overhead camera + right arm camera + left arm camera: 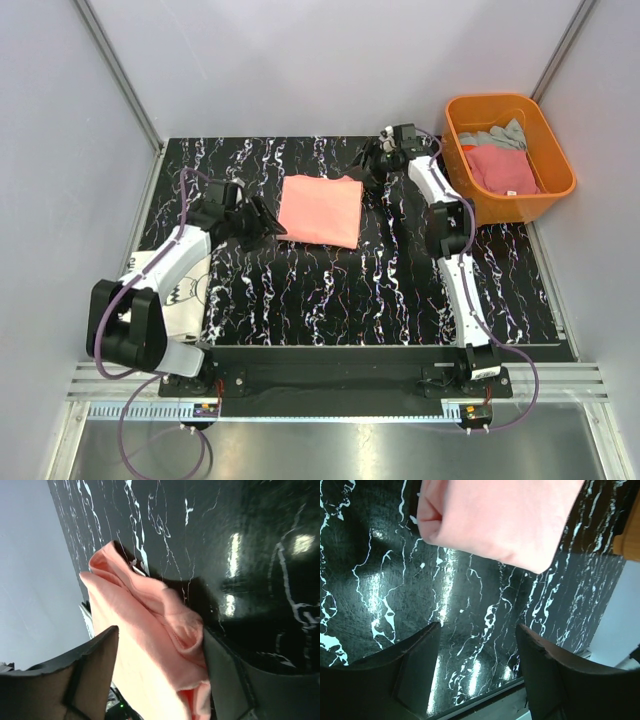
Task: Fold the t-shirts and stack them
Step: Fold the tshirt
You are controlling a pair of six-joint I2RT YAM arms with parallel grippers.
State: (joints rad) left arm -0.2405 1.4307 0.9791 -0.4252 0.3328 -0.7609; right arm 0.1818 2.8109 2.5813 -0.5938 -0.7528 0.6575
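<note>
A folded salmon-pink t-shirt [320, 210] lies flat in the middle of the black marbled table [400, 290]. My left gripper [270, 225] hovers just off the shirt's left edge. In the left wrist view it [479, 627] is open over bare table, with the shirt [495, 520] ahead of its tips. My right gripper [368, 170] is at the shirt's far right corner. Its jaws [160, 632] stand open with a bunched edge of the shirt [145, 630] between them, the cloth touching the right finger. A white t-shirt with black print [185, 290] lies under the left arm.
An orange plastic tub [555, 185] stands at the back right, holding a grey t-shirt [495, 138] and a deeper pink one [503, 170]. Grey walls enclose the table on three sides.
</note>
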